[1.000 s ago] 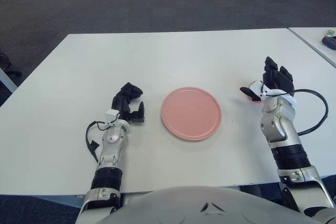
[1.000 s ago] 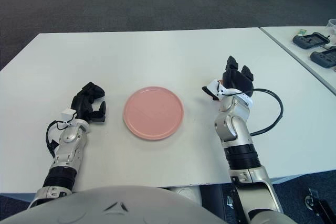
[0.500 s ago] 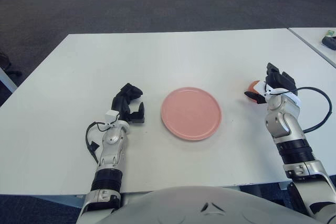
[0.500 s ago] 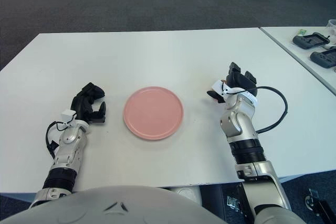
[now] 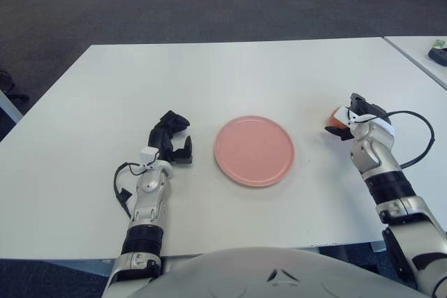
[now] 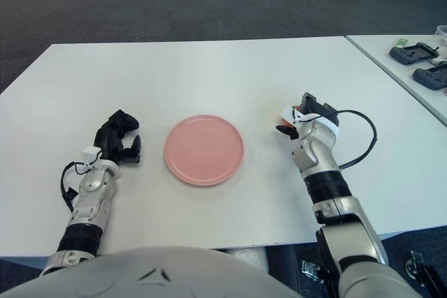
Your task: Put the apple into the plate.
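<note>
My right robot hand (image 5: 357, 111) sits over the small red-orange round apple (image 5: 336, 118), which lies on the white flat-topped desk (image 5: 230, 75) well to the right of the round pink plate (image 5: 253, 150). The black fingers (image 5: 363, 100) drape over the far side of the fruit, and only a sliver of its red skin shows on the plate side. I cannot tell whether they have closed firmly on it or only rest against it. To do this step well, I judge I should wrap the fingers evenly round the apple's widest part before lifting, since a round, smooth fruit may roll away if pushed from one side. Then I should lift clear of the desk and carry it left to the plate's middle. My left robot hand (image 5: 170, 138) shows just left of the plate, fingers curled, holding nothing.
</note>
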